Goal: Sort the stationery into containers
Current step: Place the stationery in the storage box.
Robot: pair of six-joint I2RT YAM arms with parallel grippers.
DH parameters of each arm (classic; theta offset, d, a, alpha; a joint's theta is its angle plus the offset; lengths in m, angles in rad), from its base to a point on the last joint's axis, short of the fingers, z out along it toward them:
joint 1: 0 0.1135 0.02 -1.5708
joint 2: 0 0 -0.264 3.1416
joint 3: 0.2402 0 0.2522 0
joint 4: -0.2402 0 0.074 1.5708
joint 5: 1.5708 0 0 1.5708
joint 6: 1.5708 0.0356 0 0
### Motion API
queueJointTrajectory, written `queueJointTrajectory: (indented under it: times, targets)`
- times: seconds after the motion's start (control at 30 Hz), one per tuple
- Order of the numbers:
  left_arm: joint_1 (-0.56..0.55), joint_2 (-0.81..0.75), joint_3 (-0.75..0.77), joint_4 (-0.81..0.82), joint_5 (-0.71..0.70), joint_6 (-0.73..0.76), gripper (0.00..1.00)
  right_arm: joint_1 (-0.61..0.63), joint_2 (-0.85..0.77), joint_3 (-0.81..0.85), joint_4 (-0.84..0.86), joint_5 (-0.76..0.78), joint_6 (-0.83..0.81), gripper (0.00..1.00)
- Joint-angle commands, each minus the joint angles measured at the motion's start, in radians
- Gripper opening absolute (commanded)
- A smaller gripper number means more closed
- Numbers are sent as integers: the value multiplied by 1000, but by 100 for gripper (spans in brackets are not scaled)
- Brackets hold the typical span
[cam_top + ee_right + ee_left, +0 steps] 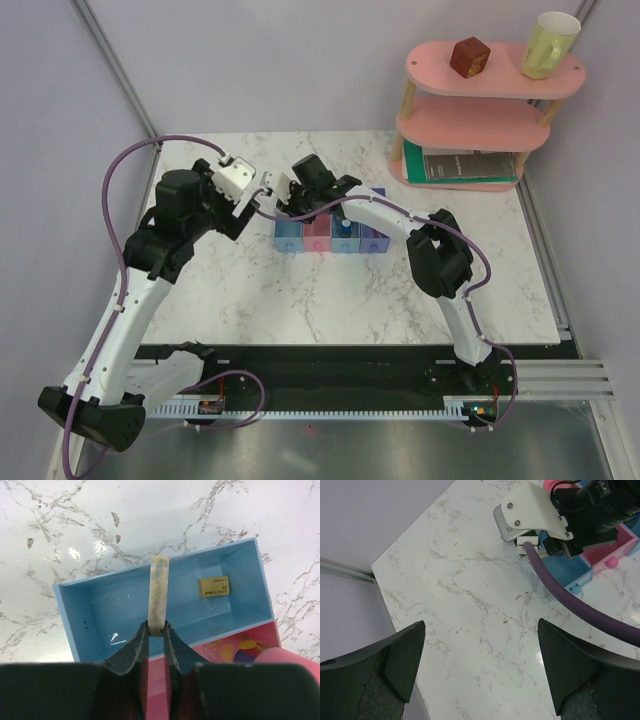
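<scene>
Grip: right pincer (156, 627) clamped on beige piece (159, 590), long axis in line with the pincer, tip over blue bin (105, 615); judged ready for release. Left pincer (480, 645) apart, empty.

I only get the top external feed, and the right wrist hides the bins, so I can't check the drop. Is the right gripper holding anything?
Observer: Yes, the right gripper is shut on a thin beige strip, over the light blue bin beside the pink bin.
Operator: Is that bin empty?
Observer: No, one small beige piece lies on its floor.
Operator: And the other arm?
Observer: The left gripper is open with nothing between its fingers, above the marble table.
</scene>
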Motion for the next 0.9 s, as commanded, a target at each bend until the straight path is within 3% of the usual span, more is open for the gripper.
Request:
queueJointTrajectory:
  times: [0.0,0.07,0.2,0.47,0.57,0.77,0.87]
  targets:
    - [4,-21,2,6,20,-34,100,0,-15,0,43,13,14,26]
    - [4,-24,-1,8,18,-34,100,0,-28,-9,46,21,14,28]
    - [5,-24,-2,8,24,-39,100,0,-57,-46,54,27,9,46]
    - [5,-25,7,5,26,-54,100,0,-149,-71,54,56,35,68]
    - [4,-21,18,0,32,-68,100,0,-231,-75,51,81,70,97]
    - [5,5,65,-34,55,-88,100,0,-455,-138,-51,150,74,98]
    - [5,27,103,-77,66,-92,100,0,-552,-155,-189,298,32,98]
